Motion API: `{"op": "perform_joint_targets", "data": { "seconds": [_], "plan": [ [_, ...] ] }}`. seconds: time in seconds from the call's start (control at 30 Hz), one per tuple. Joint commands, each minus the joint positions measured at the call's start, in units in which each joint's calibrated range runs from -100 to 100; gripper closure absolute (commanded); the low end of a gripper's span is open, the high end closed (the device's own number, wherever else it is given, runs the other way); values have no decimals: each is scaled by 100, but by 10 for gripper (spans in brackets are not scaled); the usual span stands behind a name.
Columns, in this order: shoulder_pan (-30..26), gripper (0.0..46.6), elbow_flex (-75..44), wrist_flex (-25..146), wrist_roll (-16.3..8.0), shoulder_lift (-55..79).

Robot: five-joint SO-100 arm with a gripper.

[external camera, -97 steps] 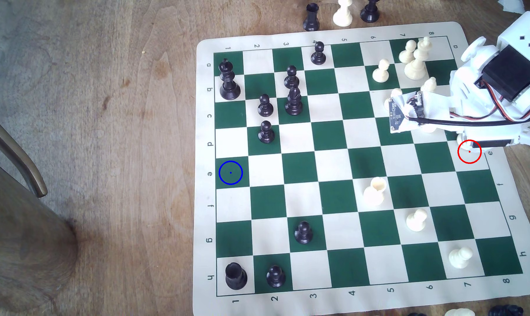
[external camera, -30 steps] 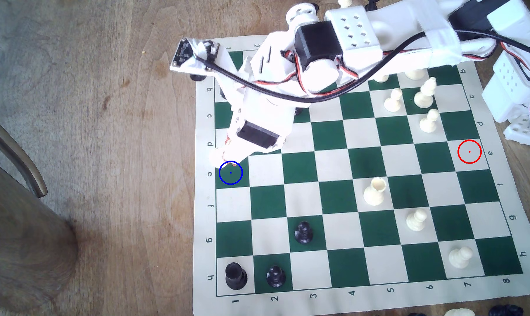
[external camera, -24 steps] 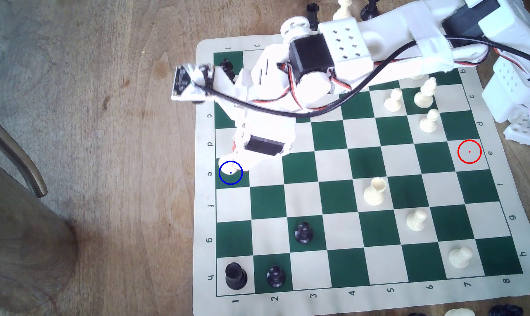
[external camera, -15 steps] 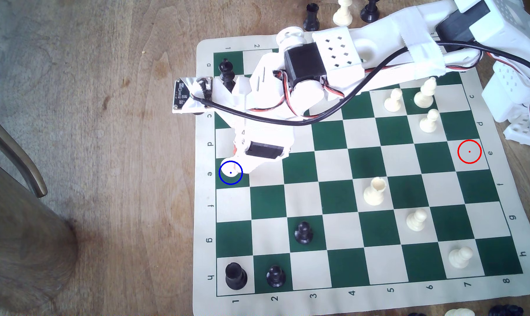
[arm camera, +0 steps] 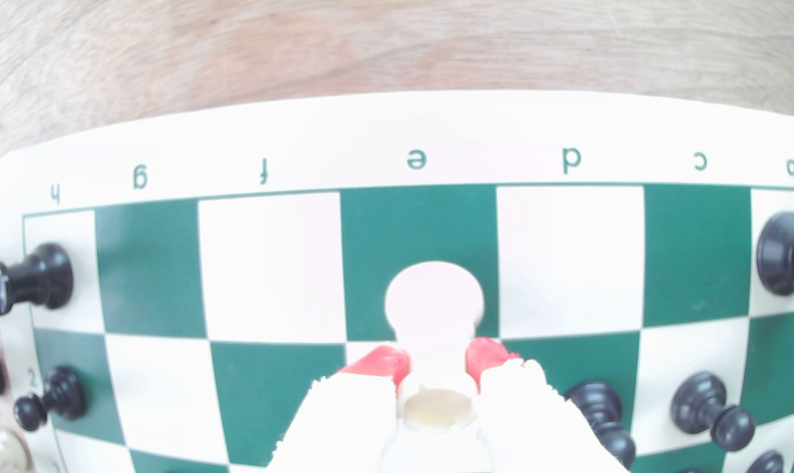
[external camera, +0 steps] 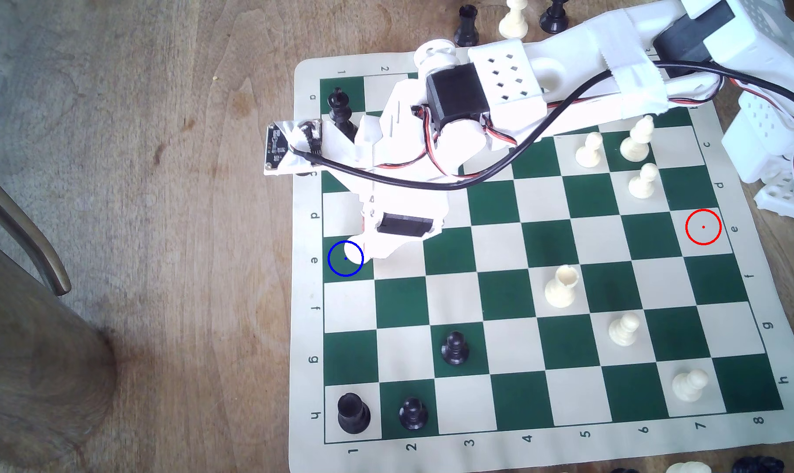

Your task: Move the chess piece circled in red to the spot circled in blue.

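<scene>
Fingers [arm camera: 436, 359] closed on the chess piece [arm camera: 433, 304], red pads [arm camera: 381, 364] pressed to either side of its narrow stem. Piece stands upright with its round base on the spot [external camera: 338, 268], the dark green square by the letter e at the board [arm camera: 295, 150] edge. Whether the base is fully seated or just above the square: cannot tell.

Wrist view: piece badly overexposed, its outline merging with the white finger bodies; only the cup-like top, just behind the pads, reads clearly.

Exterior view: arm [external camera: 499, 104] covers most of the piece; a white rounded bit [external camera: 353, 251] shows inside the blue ring, tip of the fingers [external camera: 363, 252] blending with it. Black king [external camera: 340, 109] beyond the fingers partly hidden by the wrist. Black rook [arm camera: 26, 284] whole in view near the wrist view's left edge.
</scene>
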Motion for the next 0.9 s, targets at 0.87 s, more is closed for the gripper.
{"op": "perform_joint_targets", "data": {
  "seconds": [0.87],
  "plan": [
    [96,314,-344,-255,-186,-382]
  ]
}}
